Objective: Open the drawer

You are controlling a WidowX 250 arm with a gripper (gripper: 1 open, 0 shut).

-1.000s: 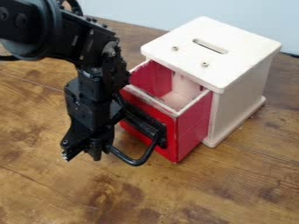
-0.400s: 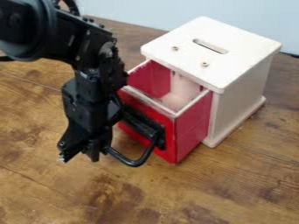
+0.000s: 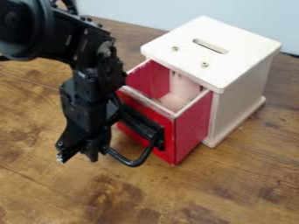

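The red drawer [image 3: 163, 109] stands pulled partly out of the white cube casing [image 3: 233, 70], its inside showing from above. On its red front panel sits a black bracket with a large black looped wire handle [image 3: 138, 144] reaching toward the lower left. My black gripper [image 3: 84, 154] points almost straight down at the outer end of that loop and is open; its fingertips sit right at the wire, but the dark parts blend and I cannot tell whether it clasps the wire.
The casing has a slot [image 3: 212, 44] on top and stands on a brown wooden table [image 3: 222, 188]. My black arm [image 3: 52, 35] comes in from the upper left.
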